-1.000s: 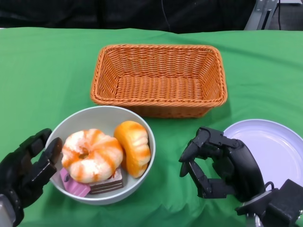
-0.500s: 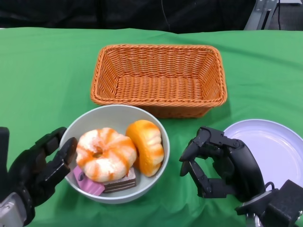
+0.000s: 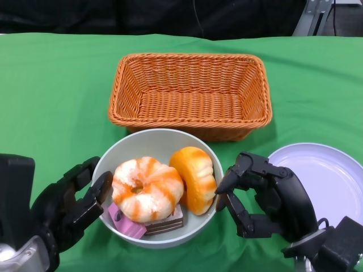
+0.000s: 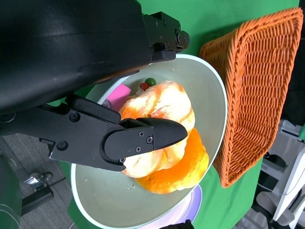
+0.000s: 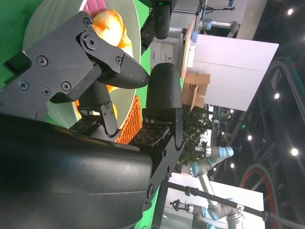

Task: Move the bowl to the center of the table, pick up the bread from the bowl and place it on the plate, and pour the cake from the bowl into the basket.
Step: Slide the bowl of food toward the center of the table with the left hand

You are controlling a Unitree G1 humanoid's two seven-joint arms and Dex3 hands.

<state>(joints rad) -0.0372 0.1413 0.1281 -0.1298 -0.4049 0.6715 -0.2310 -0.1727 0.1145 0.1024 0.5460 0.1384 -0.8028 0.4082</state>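
Note:
The pale grey bowl (image 3: 148,137) stands in front of the basket, near the table's middle. In it lie a white-and-orange ring bread (image 3: 147,188), an orange bun (image 3: 194,178) and a pink-and-brown cake slice (image 3: 148,225) underneath. My left hand (image 3: 71,207) presses its spread fingers against the bowl's left wall. In the left wrist view a finger (image 4: 143,138) reaches across the bowl (image 4: 209,95) in front of the ring bread (image 4: 162,102). My right hand (image 3: 264,195) hovers half-curled and empty, its fingertips just off the bowl's right rim. The lilac plate (image 3: 323,175) lies to the right.
The orange wicker basket (image 3: 190,93) stands empty just behind the bowl, almost touching its far rim. Green cloth (image 3: 51,102) covers the table. The plate's left edge is partly hidden by my right hand. A dark backdrop runs along the table's far edge.
My left hand has pushed the bowl to the right, from the left front toward the middle; the bowl now sits close to my right hand's fingertips. The right hand has stayed put.

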